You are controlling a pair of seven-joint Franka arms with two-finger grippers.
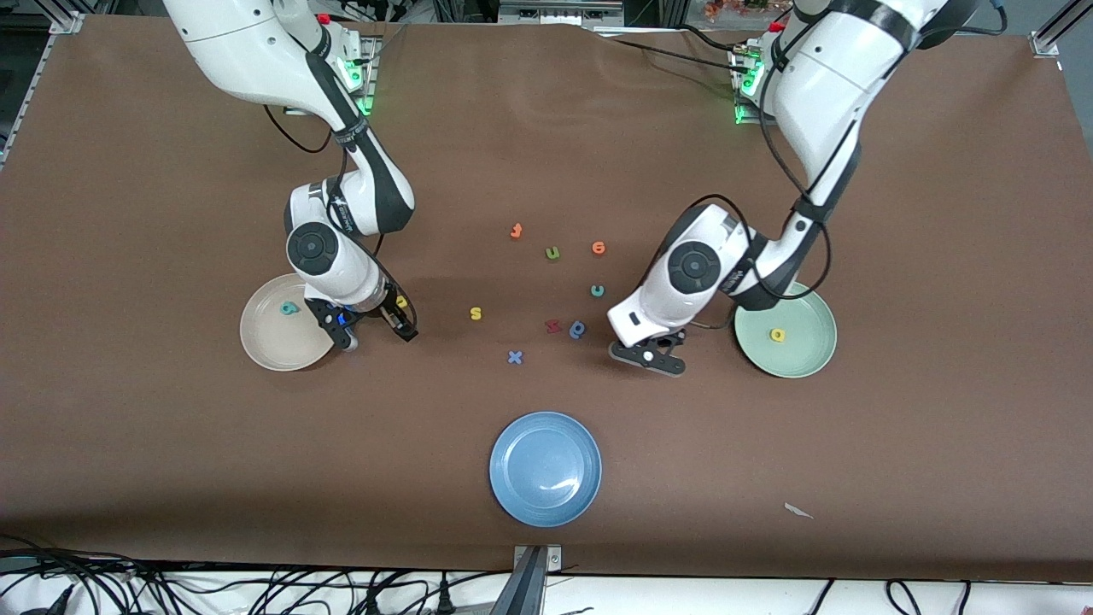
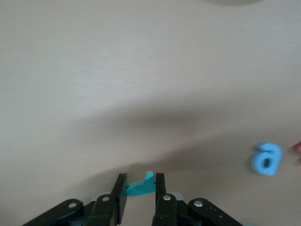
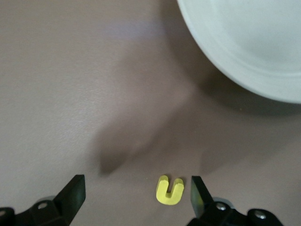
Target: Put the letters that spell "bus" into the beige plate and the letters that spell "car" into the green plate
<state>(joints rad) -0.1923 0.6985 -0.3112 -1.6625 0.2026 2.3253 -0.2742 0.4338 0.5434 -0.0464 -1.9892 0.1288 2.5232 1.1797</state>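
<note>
Left claw [image 2: 137,190]: I had it pinched on the flat foam teal letter [image 2: 141,187].
Right claw [image 3: 136,193]: spread around the chunky yellow "u" [image 3: 169,190], beside the glossy beige plate [image 3: 221,61].

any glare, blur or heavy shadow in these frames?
Front view: sharp and evenly lit, a small highlight on the blue plate. Left wrist view: washed out and soft; a broad shadow over the table ahead of the left gripper. Right wrist view: a dark shadow beside the yellow letter.

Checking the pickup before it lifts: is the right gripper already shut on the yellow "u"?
No: the right gripper stands open, its fingers either side of the yellow "u", which lies on the table.
</note>
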